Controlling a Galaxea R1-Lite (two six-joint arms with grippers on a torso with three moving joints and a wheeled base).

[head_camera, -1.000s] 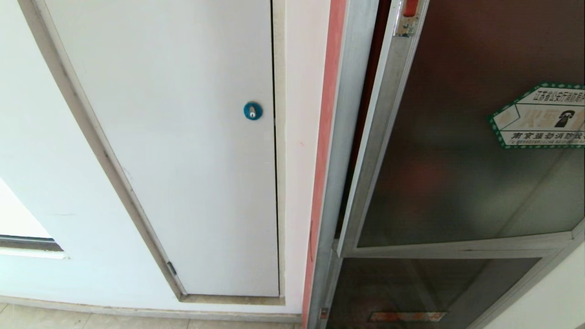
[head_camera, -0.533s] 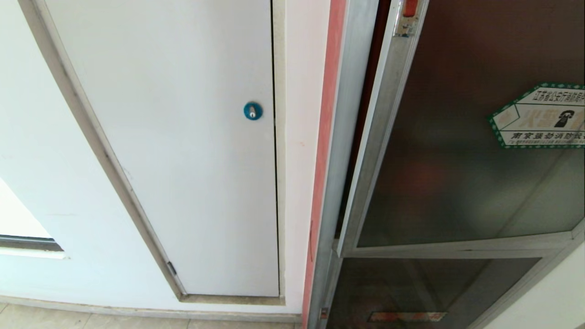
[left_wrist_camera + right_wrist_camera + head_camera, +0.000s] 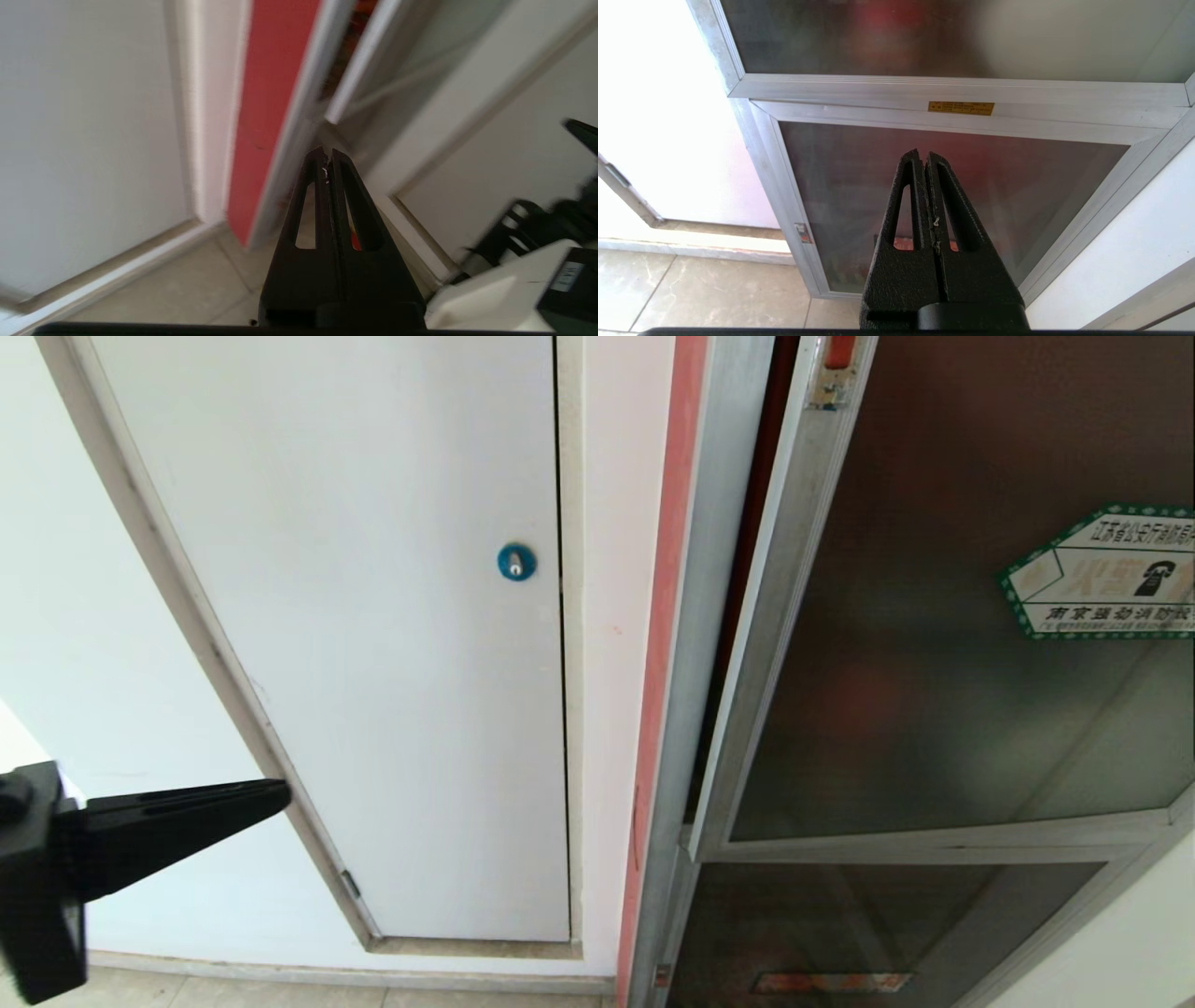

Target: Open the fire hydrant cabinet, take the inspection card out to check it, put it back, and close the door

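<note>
The fire hydrant cabinet (image 3: 695,616) with its silver frame stands on the right. Its door (image 3: 934,644), dark tinted glass with a green-edged hexagonal sticker (image 3: 1102,571), hangs slightly ajar, a dark gap showing along its left edge. My left gripper (image 3: 275,791) is low at the left, shut and empty, pointing right toward the cabinet (image 3: 299,116); in the left wrist view the left gripper (image 3: 327,154) aims at the foot of the frame. My right gripper (image 3: 923,156) is shut and empty, low before the lower glass panel (image 3: 952,186). The inspection card is out of view.
A white panel (image 3: 373,616) with a blue round lock (image 3: 516,562) fills the left of the wall. A red strip (image 3: 665,616) runs beside the cabinet frame. A small brass plate (image 3: 961,108) sits on the frame. Tiled floor (image 3: 691,289) lies below.
My left gripper has risen into the head view from the lower left and now points right. The door and the right gripper have not moved.
</note>
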